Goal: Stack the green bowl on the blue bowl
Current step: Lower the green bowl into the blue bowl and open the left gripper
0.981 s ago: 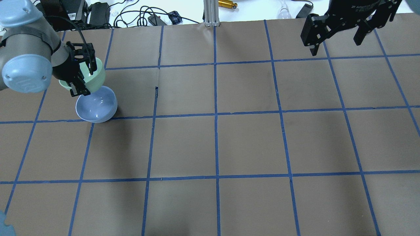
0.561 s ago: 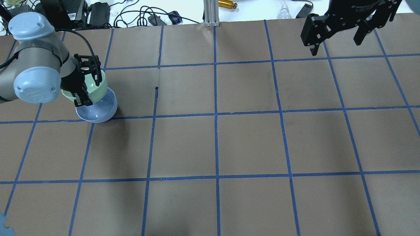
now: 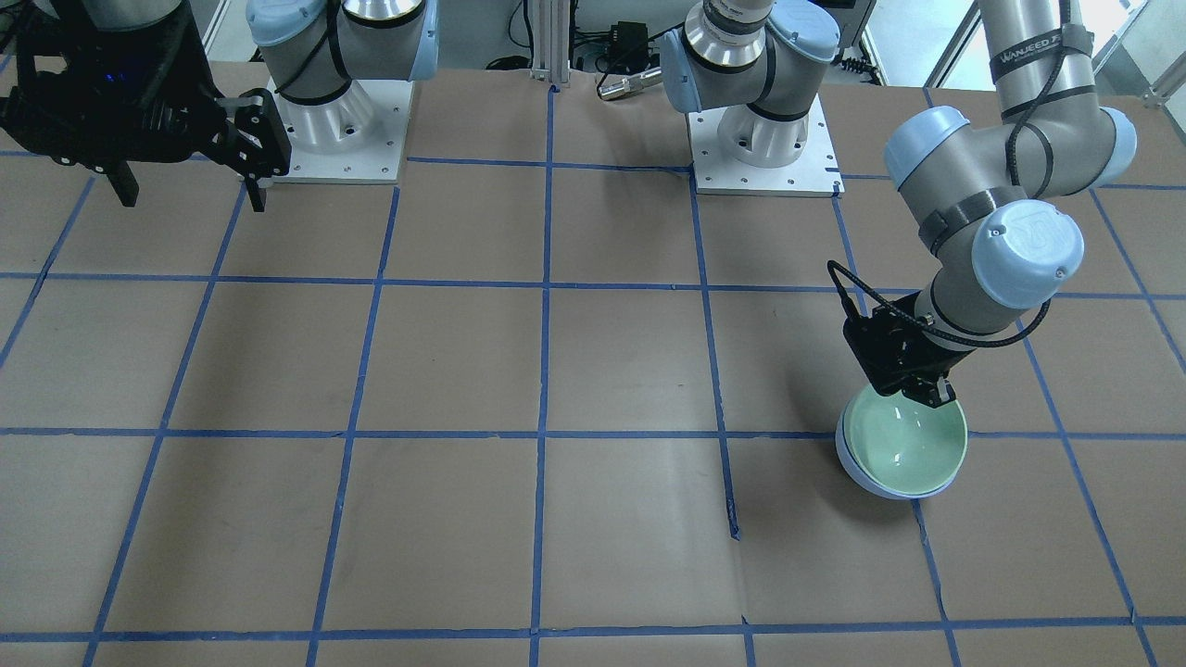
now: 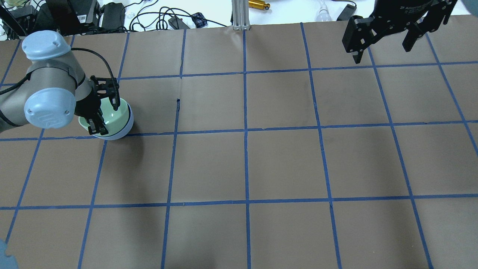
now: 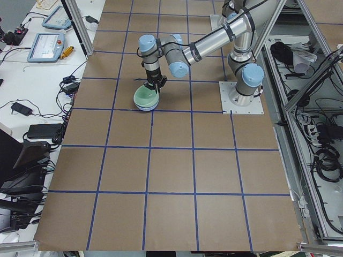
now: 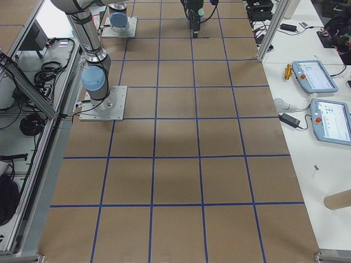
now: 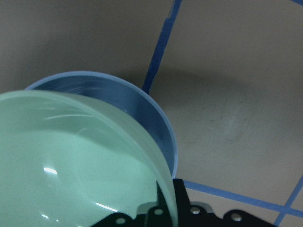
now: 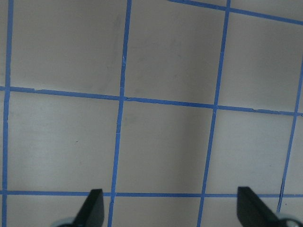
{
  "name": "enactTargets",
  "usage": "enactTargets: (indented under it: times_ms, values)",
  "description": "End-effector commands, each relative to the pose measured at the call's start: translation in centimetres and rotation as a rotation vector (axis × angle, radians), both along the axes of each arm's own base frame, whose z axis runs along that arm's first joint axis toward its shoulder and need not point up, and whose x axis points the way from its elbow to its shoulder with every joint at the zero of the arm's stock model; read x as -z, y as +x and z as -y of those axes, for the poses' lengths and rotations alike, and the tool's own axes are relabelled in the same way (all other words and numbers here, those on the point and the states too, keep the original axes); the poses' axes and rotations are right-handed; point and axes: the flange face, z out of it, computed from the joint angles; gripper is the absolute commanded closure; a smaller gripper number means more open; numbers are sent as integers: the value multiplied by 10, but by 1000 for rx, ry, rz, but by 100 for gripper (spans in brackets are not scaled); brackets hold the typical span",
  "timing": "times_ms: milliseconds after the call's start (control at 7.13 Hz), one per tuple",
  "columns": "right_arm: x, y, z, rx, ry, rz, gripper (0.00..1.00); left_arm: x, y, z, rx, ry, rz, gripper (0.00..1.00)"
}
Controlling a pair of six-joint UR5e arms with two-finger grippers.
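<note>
The green bowl (image 4: 114, 116) sits nested in the blue bowl (image 4: 126, 127) at the table's far left. Only a band of the blue bowl shows under it in the front-facing view (image 3: 854, 471). My left gripper (image 4: 98, 125) is starting to open on the green bowl's rim (image 3: 906, 443), on the side nearest the robot. In the left wrist view the green bowl (image 7: 71, 165) fills the lower left, with the blue bowl's inner wall (image 7: 142, 113) behind it. My right gripper (image 4: 384, 41) is open and empty, held high at the far right (image 8: 173, 208).
The table is brown paper with a grid of blue tape (image 4: 246, 130). A small gap in the tape (image 4: 178, 104) lies right of the bowls. Cables and devices (image 4: 168, 18) lie beyond the far edge. The arm bases (image 3: 760, 139) stand on white plates.
My left gripper has carried the green bowl toward the robot and down. It now sits in the blue bowl, covering the interior that showed before. The right arm has not moved.
</note>
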Motion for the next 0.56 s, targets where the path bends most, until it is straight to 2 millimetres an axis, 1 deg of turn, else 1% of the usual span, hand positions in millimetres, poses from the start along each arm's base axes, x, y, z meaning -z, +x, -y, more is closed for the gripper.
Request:
enactTargets:
  times_ms: [0,140,280,421]
  values:
    - [0,0,0,0,0,0,0,-10,-6,-6,2,0,3,0]
    - [0,0,0,0,0,0,0,-23,-11,-7,-12,-14,4,0]
    - [0,-1,0,1,0,0,0,-45,-19,-7,-92,-45,-6,0]
    - [0,-1,0,1,0,0,0,-78,-41,-6,-228,-56,-42,0]
